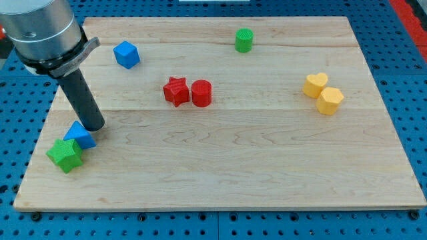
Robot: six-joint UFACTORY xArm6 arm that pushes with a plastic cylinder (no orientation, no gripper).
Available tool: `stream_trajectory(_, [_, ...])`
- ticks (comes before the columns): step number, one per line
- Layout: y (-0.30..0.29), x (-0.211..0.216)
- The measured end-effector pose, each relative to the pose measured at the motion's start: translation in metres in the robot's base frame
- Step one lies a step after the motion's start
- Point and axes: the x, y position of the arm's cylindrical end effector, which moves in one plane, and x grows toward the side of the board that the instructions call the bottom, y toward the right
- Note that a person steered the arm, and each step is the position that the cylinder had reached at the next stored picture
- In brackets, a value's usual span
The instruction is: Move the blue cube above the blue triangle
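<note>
Resting my tip just above the blue triangle at the surface's left, no hand on this rod, blue cube well apart toward the top

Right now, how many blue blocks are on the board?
2. The blue cube is near the view's top left. The blue triangle is at lower left, touching the green star, with my tip beside it. None seem hidden.
</note>
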Motion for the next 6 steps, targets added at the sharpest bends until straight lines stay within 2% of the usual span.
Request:
stream_trajectory(1, [0.000,-0.035])
stream_trajectory(2, [0.001,-0.093])
stream_trajectory(3, [0.070,-0.128])
stream_trajectory(4, [0.114,-0.171])
stream_trajectory(5, [0.052,-0.219])
stream_trajectory(6, [0.025,-0.159])
